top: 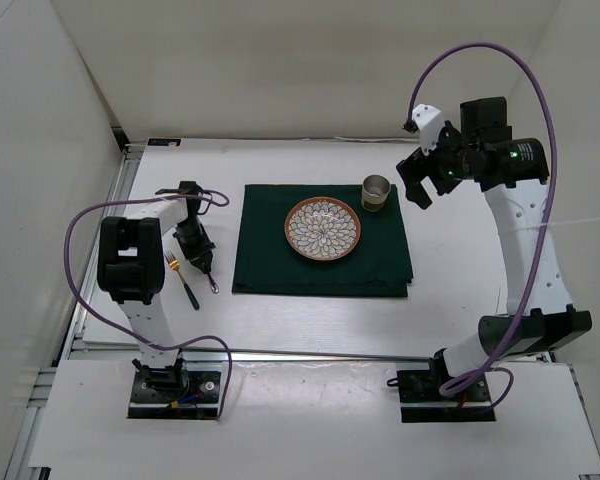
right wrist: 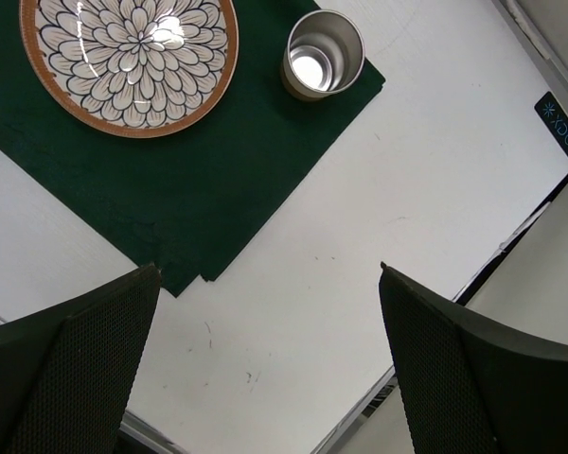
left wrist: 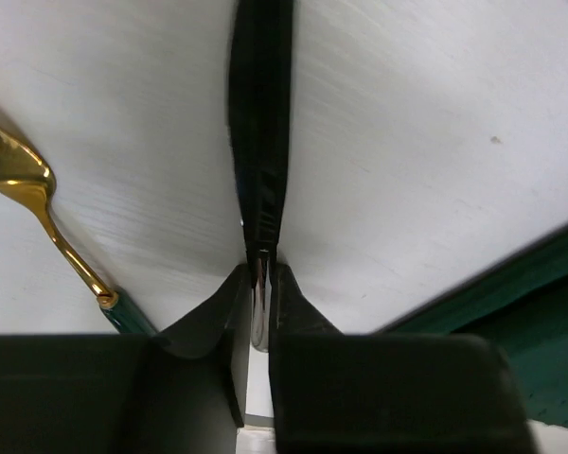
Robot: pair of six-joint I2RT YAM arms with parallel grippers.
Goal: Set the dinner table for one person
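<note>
On the white dinner table lies a dark green cloth carrying a flower-patterned plate and a metal cup. Left of the cloth, my left gripper points down at the tabletop, its jaws pinched on a slim utensil with a dark handle and a silver end. A gold fork with a green handle lies just left of it. My right gripper hovers open above the table to the right of the cup, with nothing between its fingers.
A raised metal rail runs along the table's left edge, close to the left arm. White walls close in the back and both sides. The cloth's near right corner shows folded layers.
</note>
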